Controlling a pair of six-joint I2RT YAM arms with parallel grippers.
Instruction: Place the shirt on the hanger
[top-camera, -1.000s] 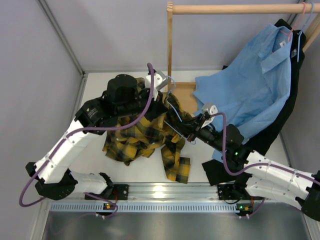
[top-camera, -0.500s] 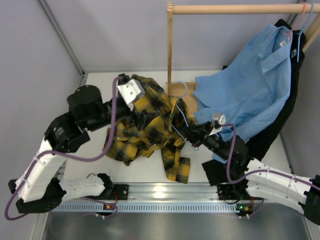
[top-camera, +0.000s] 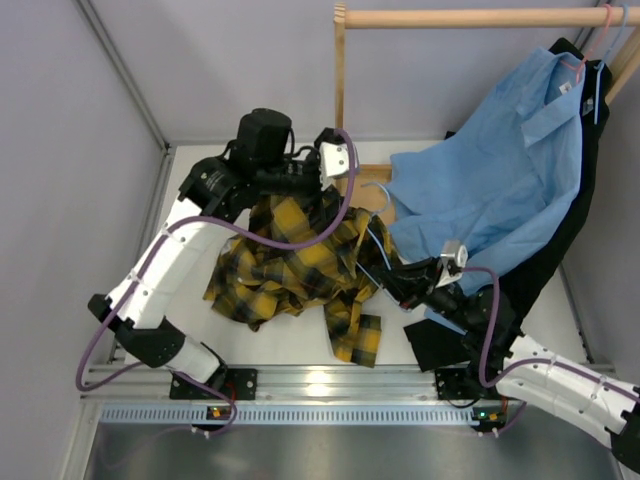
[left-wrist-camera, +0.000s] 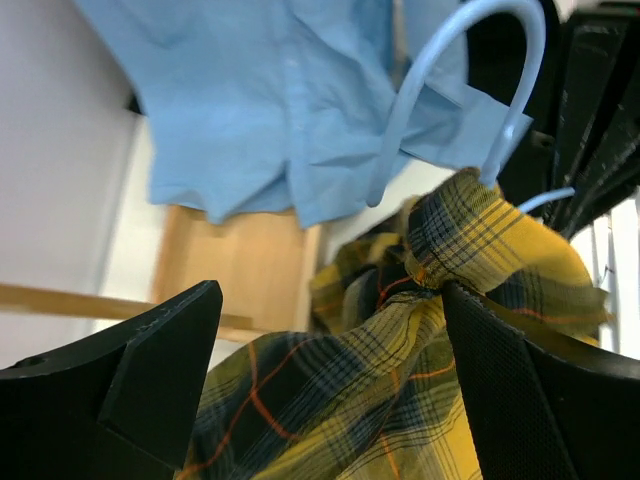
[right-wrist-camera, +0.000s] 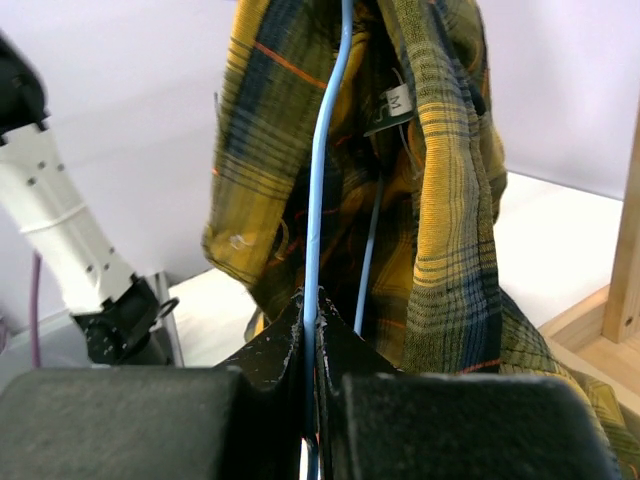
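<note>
White table (top-camera: 290, 345) under plaid shirt (top-camera: 290, 250), grey walls (top-camera: 230, 70), wooden rail (top-camera: 470, 17)

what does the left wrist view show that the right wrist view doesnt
Only the left wrist: the hanger's curved hook, the light blue shirt and the open left end effector. Only the right wrist: the right end effector shut on the hanger wire, and the collar's size tag. Both: the plaid shirt and the hanger.
</note>
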